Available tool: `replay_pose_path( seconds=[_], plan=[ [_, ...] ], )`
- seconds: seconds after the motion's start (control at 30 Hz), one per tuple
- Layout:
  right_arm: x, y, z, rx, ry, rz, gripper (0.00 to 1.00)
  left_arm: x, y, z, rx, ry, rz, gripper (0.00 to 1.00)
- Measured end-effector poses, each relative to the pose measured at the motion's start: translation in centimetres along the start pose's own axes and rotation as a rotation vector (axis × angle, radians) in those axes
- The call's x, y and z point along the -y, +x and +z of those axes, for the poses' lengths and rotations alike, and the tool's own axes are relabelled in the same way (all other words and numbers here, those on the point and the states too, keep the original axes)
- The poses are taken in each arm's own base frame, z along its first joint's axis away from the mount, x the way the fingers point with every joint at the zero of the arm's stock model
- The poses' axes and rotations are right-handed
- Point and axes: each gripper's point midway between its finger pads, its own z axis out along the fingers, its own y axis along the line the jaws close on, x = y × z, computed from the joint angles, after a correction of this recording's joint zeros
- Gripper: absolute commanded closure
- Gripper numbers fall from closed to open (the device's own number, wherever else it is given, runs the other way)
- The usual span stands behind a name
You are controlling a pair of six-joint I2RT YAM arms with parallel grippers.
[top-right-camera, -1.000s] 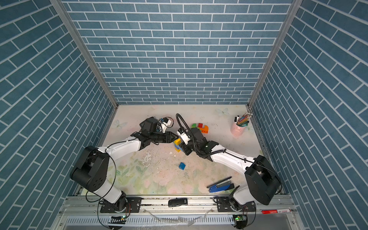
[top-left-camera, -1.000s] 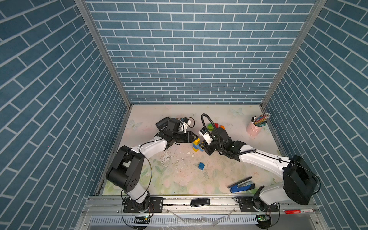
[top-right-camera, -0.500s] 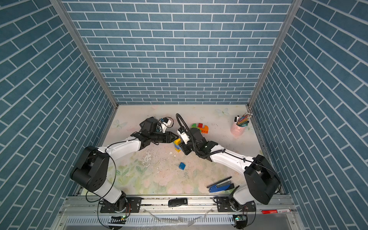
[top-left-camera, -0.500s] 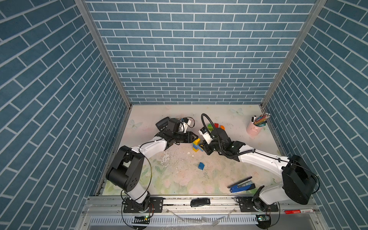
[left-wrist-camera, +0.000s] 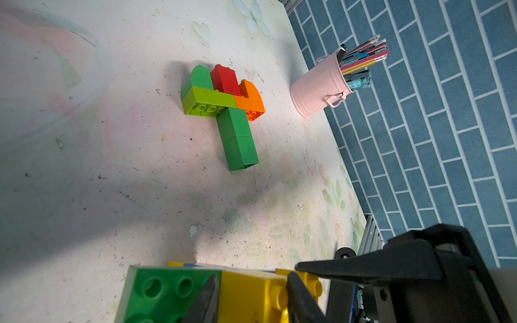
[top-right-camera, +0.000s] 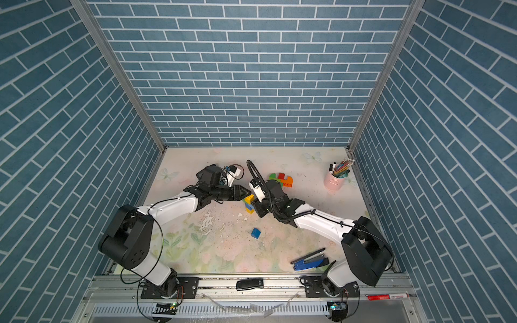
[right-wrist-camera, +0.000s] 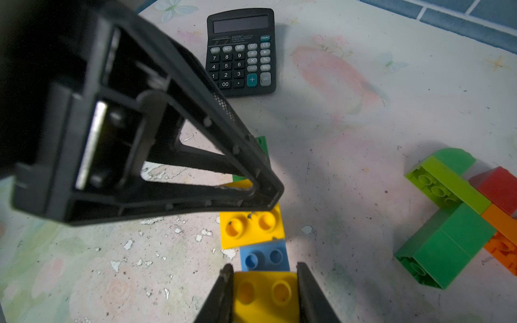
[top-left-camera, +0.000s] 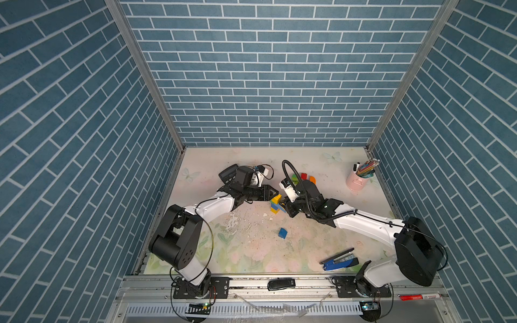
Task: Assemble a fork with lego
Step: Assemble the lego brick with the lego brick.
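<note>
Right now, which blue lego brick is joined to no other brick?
The loose blue brick lying alone on the table, toward the stapler. The other blue one sits between yellow bricks in a joined row.

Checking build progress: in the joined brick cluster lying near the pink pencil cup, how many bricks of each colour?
Green bricks: 3
Lime brick: 1
Red brick: 1
Orange bricks: 2
Total: 7

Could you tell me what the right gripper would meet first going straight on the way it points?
Probably the left gripper, clamped on the same lego strip the right gripper holds; depth is unclear.
</note>
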Motion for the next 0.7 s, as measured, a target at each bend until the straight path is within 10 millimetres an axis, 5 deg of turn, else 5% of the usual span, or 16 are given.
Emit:
replay_pose_path(
  seconds=[0.7],
  plan=[
    [-0.39, 0.62, -0.26, 0.091, -0.031, -0.035, 1.00, 0.40, 0.40, 0.08, -0.017, 0.018, 0.000, 0.59]
  ],
)
